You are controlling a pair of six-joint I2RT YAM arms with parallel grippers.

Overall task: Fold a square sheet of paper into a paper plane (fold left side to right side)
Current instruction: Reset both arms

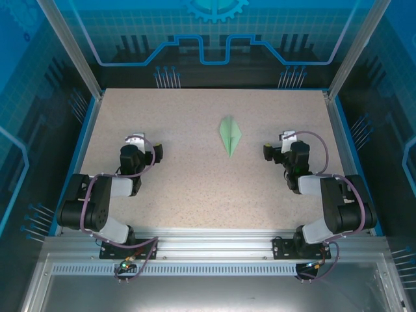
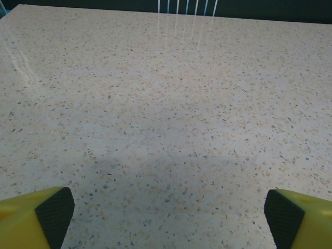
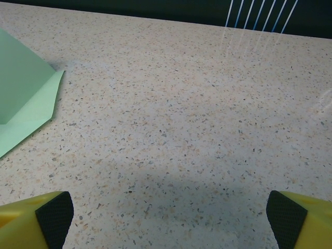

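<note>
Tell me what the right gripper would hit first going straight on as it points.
Probably only the bare table: the right gripper, open, points across it, and the paper plane lies to its left. Depth is unclear.

One paper plane [image 1: 230,134], pale mint green. One speckled table [image 1: 188,195]. Two arms, left arm [image 1: 97,205] and right arm [image 1: 335,211]. Two left fingers [image 2: 52,218], two right fingers [image 3: 52,218], four yellow fingers in all, each tipped in black

Black-and-grey arms [image 1: 97,205] trail purple cables [image 1: 154,155]; left gripper [image 2: 168,220] and right gripper [image 3: 170,220] show yellow fingers [image 2: 18,220] with black pads [image 2: 54,215].
</note>
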